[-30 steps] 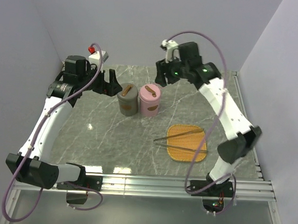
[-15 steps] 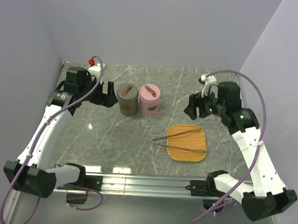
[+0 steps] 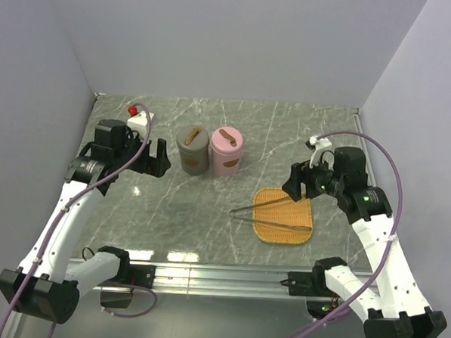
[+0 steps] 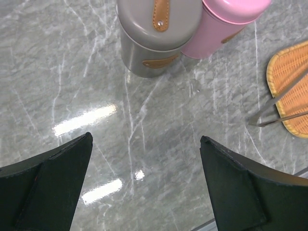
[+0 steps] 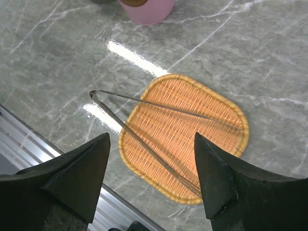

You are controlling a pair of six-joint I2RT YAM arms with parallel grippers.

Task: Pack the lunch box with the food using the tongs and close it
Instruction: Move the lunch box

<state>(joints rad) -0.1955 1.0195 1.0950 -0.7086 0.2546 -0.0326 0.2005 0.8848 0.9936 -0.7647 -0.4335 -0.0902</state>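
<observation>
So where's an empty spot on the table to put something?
Bare grey marble table lies in front of the grey round tin and pink round tin, left of the square orange woven tray. Crowded: that tray, where the long silver metal tongs lie.

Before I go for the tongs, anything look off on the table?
The tongs lie across the woven tray, joined end past its rim. No food shows in any view. The grey container and pink container stand upright, lids on.
</observation>
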